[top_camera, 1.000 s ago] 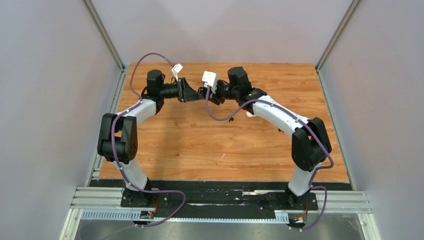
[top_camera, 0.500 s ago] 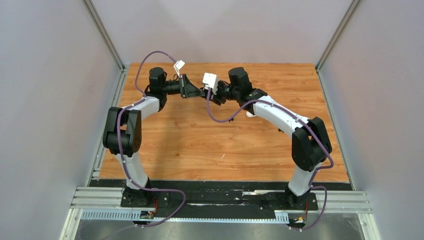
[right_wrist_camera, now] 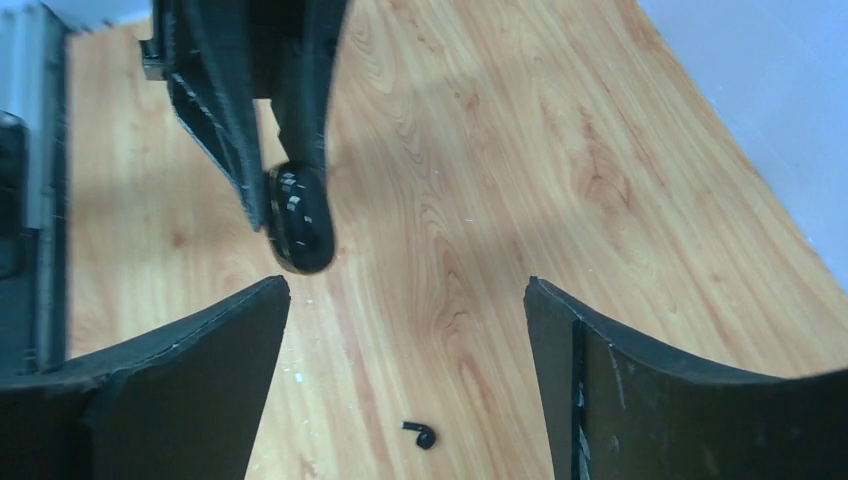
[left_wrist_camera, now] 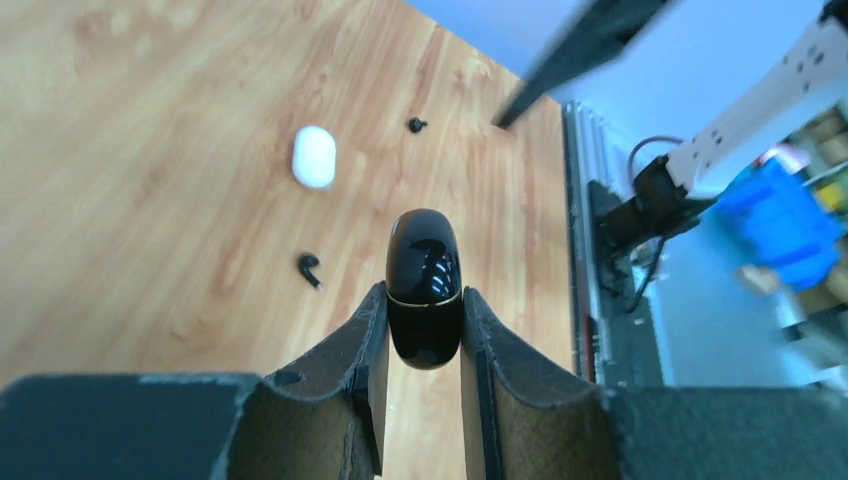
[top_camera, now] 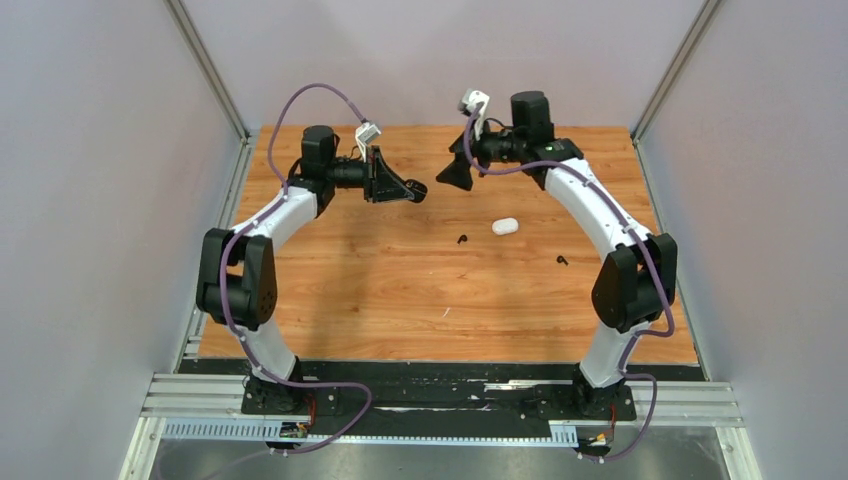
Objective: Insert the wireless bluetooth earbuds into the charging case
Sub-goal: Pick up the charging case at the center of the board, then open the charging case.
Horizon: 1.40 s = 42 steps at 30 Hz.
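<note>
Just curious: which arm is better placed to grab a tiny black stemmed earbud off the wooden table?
Likely right: the right gripper stands open and empty with a tiny black stemmed earbud nearby, while the left gripper is busy clamping the glossy black pebble-shaped case.

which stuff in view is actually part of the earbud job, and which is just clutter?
Job:
- black case, clamped in left end effector
- white case
- black bud beside it
- second black bud

Clutter:
- white speck, too small to identify
- blue object off the table
</note>
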Tool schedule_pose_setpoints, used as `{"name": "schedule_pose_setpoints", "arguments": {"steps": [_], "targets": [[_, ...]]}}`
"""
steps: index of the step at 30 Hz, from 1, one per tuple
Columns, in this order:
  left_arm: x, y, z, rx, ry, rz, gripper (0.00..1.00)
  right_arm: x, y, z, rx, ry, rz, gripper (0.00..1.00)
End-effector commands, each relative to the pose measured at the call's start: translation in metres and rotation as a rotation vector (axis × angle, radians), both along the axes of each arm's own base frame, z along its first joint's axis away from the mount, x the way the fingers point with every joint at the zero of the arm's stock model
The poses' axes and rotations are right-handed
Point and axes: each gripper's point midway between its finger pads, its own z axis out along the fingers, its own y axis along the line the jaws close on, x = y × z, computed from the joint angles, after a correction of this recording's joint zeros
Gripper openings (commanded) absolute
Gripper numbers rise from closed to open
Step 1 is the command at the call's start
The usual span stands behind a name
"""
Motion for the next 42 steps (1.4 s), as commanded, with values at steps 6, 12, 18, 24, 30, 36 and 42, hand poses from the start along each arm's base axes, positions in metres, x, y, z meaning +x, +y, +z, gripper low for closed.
{"name": "schedule_pose_setpoints", "arguments": {"steps": [6,12,18,24,30,36,42], "targets": [[-0.040,-0.007,0.056,0.089,-0.586,-0.127,0.00,-0.058,0.014,0.028,0.174,0.287,0.302,1.00],[-0.037,-0.012,0.065,0.065,-0.565,-0.119,0.00,-0.060,0.025,0.029,0.181,0.249,0.371,0.94],[-0.038,-0.017,0.071,0.060,-0.573,-0.124,0.00,-0.058,0.031,0.026,0.174,0.240,0.378,0.86],[-0.044,-0.021,0.081,0.054,-0.615,-0.148,0.00,-0.041,0.028,0.025,0.171,0.254,0.308,0.63],[-0.051,-0.021,0.075,0.091,-0.671,-0.183,0.00,-0.021,0.011,0.035,0.194,0.242,0.243,0.55],[-0.051,-0.022,0.075,0.090,-0.663,-0.181,0.00,-0.023,0.009,0.037,0.206,0.257,0.241,0.54],[-0.043,-0.024,0.081,0.069,-0.596,-0.114,0.00,-0.033,0.010,0.033,0.208,0.282,0.259,0.51]]}}
